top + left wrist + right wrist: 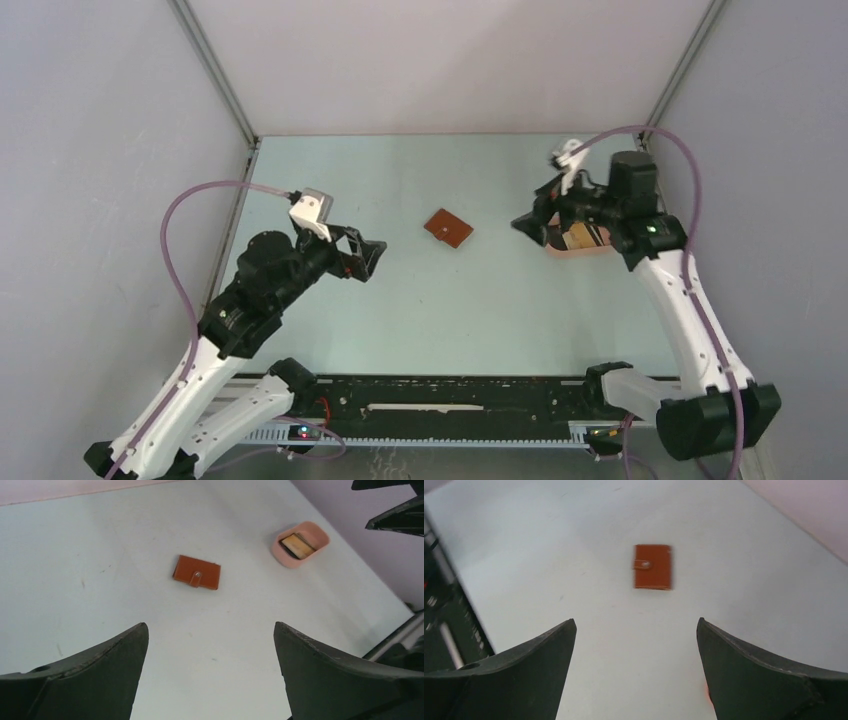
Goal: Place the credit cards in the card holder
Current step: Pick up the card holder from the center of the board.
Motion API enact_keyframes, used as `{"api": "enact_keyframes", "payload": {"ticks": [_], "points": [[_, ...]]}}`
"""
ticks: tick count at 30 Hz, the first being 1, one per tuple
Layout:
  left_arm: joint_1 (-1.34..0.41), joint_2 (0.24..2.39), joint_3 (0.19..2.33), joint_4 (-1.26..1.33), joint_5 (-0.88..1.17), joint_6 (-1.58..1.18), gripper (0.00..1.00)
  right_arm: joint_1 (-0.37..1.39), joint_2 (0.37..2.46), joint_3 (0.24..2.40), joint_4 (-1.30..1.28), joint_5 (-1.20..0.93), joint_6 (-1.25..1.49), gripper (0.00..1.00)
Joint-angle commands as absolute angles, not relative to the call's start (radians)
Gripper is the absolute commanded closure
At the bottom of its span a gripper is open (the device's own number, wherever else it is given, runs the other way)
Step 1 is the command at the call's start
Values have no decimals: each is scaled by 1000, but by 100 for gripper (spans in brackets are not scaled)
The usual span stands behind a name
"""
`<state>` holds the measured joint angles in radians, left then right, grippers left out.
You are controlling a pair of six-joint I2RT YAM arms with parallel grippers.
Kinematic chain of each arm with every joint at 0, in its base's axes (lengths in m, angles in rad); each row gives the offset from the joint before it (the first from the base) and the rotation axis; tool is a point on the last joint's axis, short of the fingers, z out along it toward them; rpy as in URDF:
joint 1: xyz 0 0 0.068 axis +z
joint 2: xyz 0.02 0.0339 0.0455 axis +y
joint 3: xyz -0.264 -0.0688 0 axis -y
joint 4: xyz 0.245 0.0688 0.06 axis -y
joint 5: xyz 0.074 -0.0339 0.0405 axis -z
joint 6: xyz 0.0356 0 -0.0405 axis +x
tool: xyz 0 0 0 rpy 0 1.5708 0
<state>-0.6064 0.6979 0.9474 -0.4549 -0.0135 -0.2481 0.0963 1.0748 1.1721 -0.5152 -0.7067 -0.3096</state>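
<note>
In the middle of the table [450, 320], the card holder [448, 228] is seen lying closed, touched by neither arm. The credit cards [297, 546] are stacked in the pink tray [320, 534], beside the right gripper [528, 225]. It and the left gripper [373, 257] are spread wide, with nothing held.

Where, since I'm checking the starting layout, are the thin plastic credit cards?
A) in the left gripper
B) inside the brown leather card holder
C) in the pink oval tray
C: the left wrist view shows the credit cards in the pink oval tray, apart from the card holder.
</note>
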Motion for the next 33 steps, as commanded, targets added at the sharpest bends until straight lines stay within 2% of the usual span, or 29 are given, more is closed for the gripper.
{"api": "enact_keyframes", "payload": {"ticks": [1, 4, 9, 12, 15, 17, 24, 33], "points": [[-579, 692, 839, -443, -45, -169, 0, 214, 1222, 1217, -607, -811, -558, 0], [-533, 722, 836, -487, -46, -142, 0, 292, 1405, 1334, -684, -722, -530, 1], [-517, 729, 802, -500, -56, -135, 0, 366, 1729, 1609, -800, -651, -413, 17], [-508, 727, 801, -500, -56, -132, 0, 363, 1959, 1806, -862, -601, -285, 22], [-497, 728, 801, -497, -46, -131, 0, 338, 2176, 2042, -979, -645, -218, 29], [-496, 728, 799, -497, -47, -130, 0, 345, 2272, 2139, -1033, -619, -218, 29], [-483, 737, 799, -493, -13, -130, 0, 362, 2384, 2160, -1045, -516, -188, 37], [-480, 739, 799, -492, -8, -130, 0, 375, 2459, 2192, -1049, -460, -192, 37]]}}
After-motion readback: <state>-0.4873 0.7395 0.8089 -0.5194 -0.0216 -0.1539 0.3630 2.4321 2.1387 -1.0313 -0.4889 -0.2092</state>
